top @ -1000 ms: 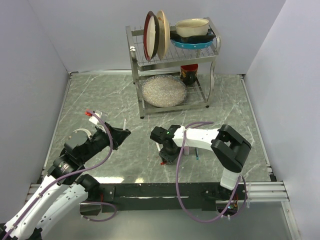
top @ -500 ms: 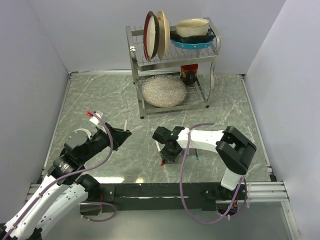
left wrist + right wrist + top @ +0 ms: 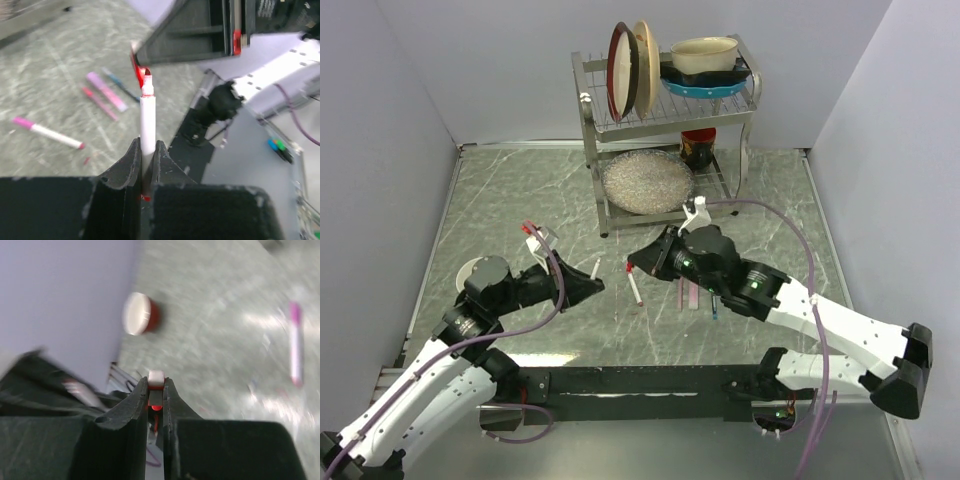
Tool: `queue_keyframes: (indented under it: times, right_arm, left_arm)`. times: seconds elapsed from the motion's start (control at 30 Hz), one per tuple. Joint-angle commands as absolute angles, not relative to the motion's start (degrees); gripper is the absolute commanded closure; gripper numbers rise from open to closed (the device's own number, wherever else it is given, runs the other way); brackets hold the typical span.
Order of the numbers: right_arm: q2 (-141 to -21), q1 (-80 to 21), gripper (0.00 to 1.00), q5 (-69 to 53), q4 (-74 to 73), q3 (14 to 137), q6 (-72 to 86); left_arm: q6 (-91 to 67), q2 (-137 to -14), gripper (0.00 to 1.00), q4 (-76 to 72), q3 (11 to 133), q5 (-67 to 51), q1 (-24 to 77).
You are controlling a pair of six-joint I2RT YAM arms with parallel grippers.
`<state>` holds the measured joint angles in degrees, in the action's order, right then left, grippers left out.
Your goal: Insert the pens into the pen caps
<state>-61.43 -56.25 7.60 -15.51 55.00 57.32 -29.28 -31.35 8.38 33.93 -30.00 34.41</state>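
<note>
Cap [image 3: 156, 408] half-hidden in blurred right tool [image 3: 155, 386] — left tool [image 3: 146, 146] grips pen [image 3: 147, 117].

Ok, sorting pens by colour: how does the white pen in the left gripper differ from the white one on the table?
The held pen is clamped in the left gripper, raised off the table; the lying pen rests flat, untouched. The held pen's tip is red; the lying pen has a magenta end. Both barrels are white.
</note>
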Motion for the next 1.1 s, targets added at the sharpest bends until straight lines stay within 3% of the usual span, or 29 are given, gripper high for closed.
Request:
queue_keyframes:
  times: [0.0, 0.37, 1.07]
  right_arm:
    - [-58.63, -56.34, 1.0, 4.22, 5.15, 52.21, 42.28]
    - [-55.72, -56.34, 1.0, -2.28, 23.0, 48.87, 38.14]
    - [-58.45, -56.34, 1.0, -7.65, 23.11, 48.17, 43.77]
  left_arm:
    - [-33.83, -31.38, 0.99, -2.8, 32.0, -39.19, 34.28]
    - [-35.77, -33.31, 0.99, -6.59, 31.46, -43.42, 34.28]
    - [-35.16, -32.52, 0.99, -5.1, 32.25, -41.92, 34.28]
